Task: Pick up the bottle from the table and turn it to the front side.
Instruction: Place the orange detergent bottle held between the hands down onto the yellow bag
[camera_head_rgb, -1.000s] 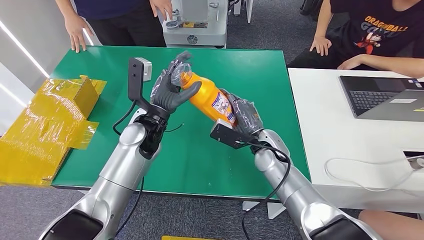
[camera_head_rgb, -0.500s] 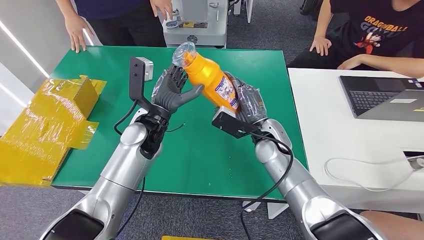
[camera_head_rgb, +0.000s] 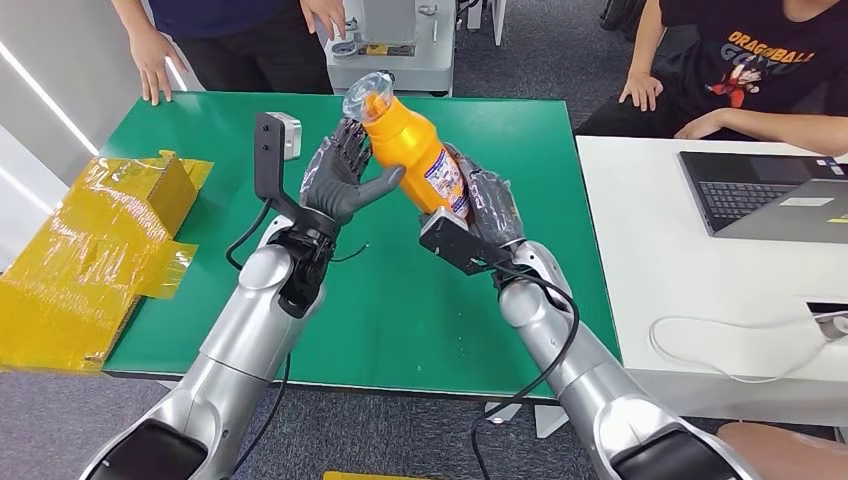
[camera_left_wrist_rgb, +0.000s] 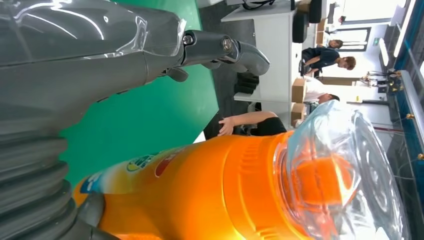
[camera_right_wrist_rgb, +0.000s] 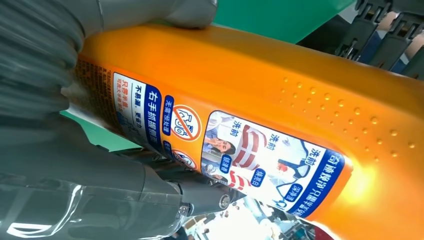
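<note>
Right robot hand (camera_head_rgb: 490, 205) grips the lower body of the orange bottle (camera_head_rgb: 415, 150), holding it off the green worktop (camera_head_rgb: 400, 300). Its long axis tilts up and away, clear cap end leaning toward the robot's left. The left robot hand (camera_head_rgb: 342, 180) stands just beside the bottle's shoulder, fingers apart, its thumb at or against the side; it holds nothing. In the right wrist view the instruction label (camera_right_wrist_rgb: 240, 150) faces the camera, so turning probably falls to the nearer left robot hand.
</note>
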